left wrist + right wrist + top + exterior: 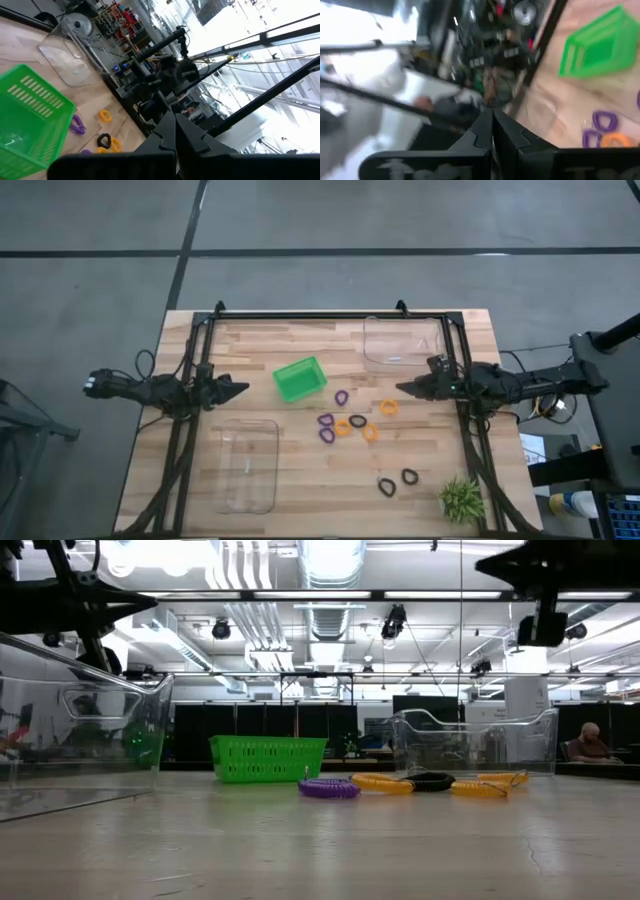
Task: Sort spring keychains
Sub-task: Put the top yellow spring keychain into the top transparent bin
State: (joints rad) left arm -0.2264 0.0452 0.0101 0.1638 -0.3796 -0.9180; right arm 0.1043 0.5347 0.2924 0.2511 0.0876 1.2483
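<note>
Several spring keychains lie flat on the wooden table [300, 500] right of the green bin [299, 378]: purple [325, 420], orange [388, 407] and black [357, 421] loops in a loose cluster, and two black ones [409, 476] nearer the front edge. In the low view a purple loop [328, 788] lies at the bin's front right and the orange ones [382, 783] lie to the right of the bin [268, 758]. My left gripper [245, 389] hovers shut at the table's left, pointing at the bin. My right gripper [399, 388] hovers shut at the right, pointing toward the cluster. Both are above the table, holding nothing.
One clear plastic container [400, 340] stands at the far right and another [247, 463] at the near left. A small green spiky plant [461, 498] sits at the near right corner. A black frame [330, 315] runs around the table's edges.
</note>
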